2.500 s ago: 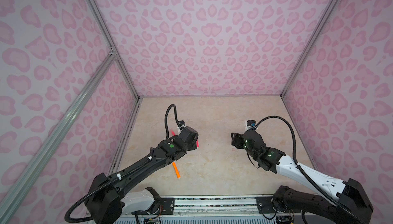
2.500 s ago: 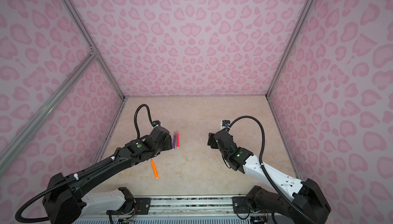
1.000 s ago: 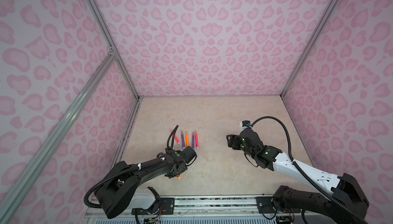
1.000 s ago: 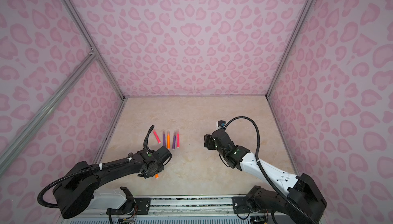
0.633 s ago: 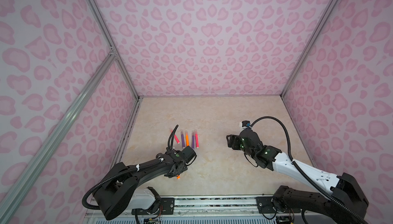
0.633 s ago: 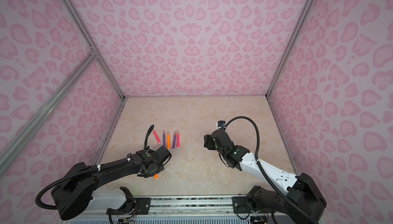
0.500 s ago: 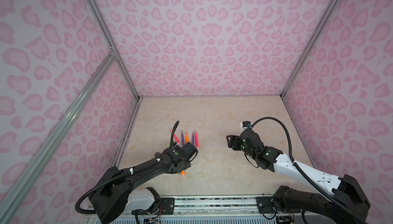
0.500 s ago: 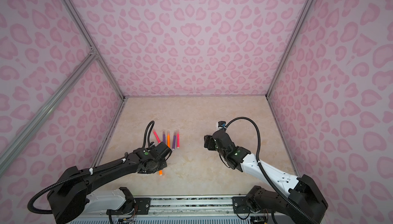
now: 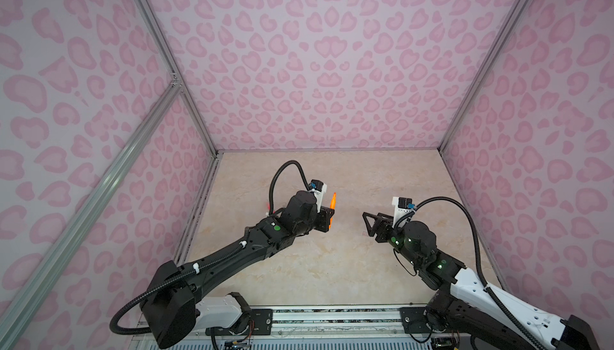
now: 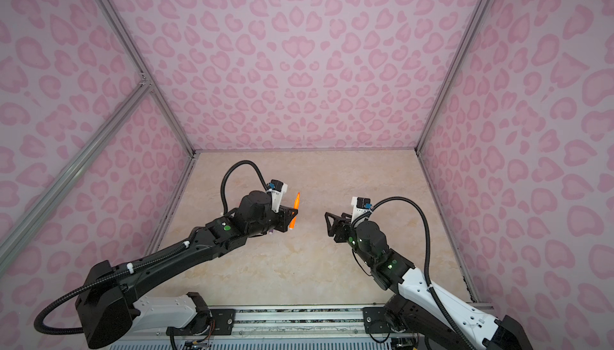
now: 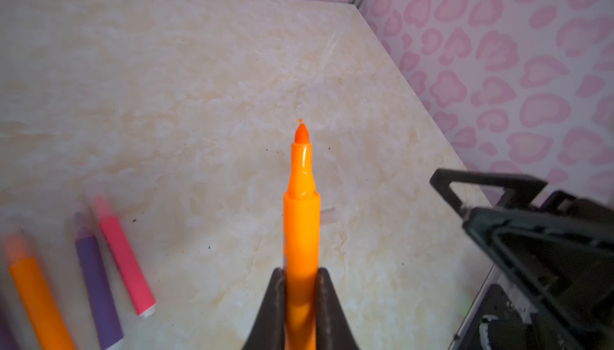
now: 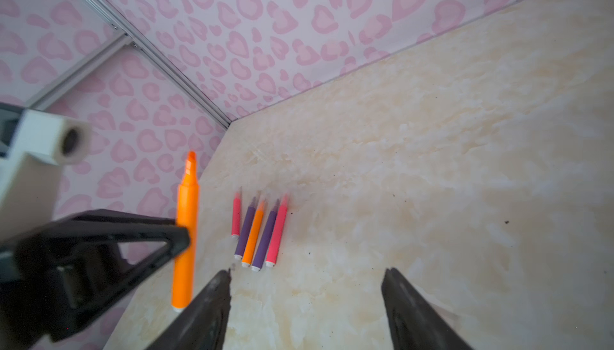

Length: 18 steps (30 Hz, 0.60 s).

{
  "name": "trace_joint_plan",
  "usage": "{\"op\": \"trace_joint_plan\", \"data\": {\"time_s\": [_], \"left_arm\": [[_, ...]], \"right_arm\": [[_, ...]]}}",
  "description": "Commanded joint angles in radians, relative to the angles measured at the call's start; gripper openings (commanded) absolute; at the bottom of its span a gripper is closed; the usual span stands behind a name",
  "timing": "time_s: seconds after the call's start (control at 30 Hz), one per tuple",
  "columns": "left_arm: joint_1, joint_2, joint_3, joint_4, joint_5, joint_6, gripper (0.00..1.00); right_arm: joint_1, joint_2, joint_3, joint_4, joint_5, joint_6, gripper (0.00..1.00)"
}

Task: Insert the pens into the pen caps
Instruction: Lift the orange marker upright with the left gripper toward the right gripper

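Observation:
My left gripper (image 9: 330, 217) (image 10: 292, 215) (image 11: 301, 278) is shut on an orange pen (image 9: 332, 210) (image 10: 295, 209) (image 11: 301, 212) (image 12: 186, 232) and holds it above the floor, its tip pointing up and away. Several more pens (image 12: 257, 232), pink, purple and orange, lie side by side on the marble floor (image 12: 432, 165), mostly hidden behind the left arm in both top views. A faint clear tube, perhaps one of the pen caps (image 11: 328, 214), lies on the floor below the right gripper. My right gripper (image 9: 368, 221) (image 10: 330, 220) (image 12: 305, 285) is open and empty, facing the held pen from the right.
Pink patterned walls (image 9: 315, 66) enclose the floor on three sides. A metal rail (image 9: 332, 315) with both arm bases runs along the front edge. The left wrist camera's white housing (image 12: 36, 152) is close to the right gripper.
The left gripper shut on the orange pen lying near the front of the floor, lifted it, and carried it up and back toward the middle. The right gripper rose slightly.

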Motion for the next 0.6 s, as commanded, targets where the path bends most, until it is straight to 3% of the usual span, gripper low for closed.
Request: {"op": "trace_joint_plan", "data": {"time_s": [0.0, 0.1, 0.37, 0.57], "left_arm": [[-0.030, 0.018, -0.077, 0.277, -0.006, 0.172, 0.04], [-0.037, 0.015, -0.102, 0.306, 0.030, 0.182, 0.04], [-0.091, 0.012, -0.096, 0.291, -0.033, 0.201, 0.04], [-0.133, 0.011, -0.086, 0.283, -0.067, 0.212, 0.04]], "right_arm": [[0.000, -0.019, -0.027, 0.147, -0.084, -0.003, 0.70], [0.000, 0.022, -0.010, 0.159, -0.131, 0.010, 0.69], [0.006, 0.137, 0.038, 0.189, -0.272, 0.011, 0.68], [0.009, 0.184, 0.047, 0.205, -0.290, 0.027, 0.55]]}}
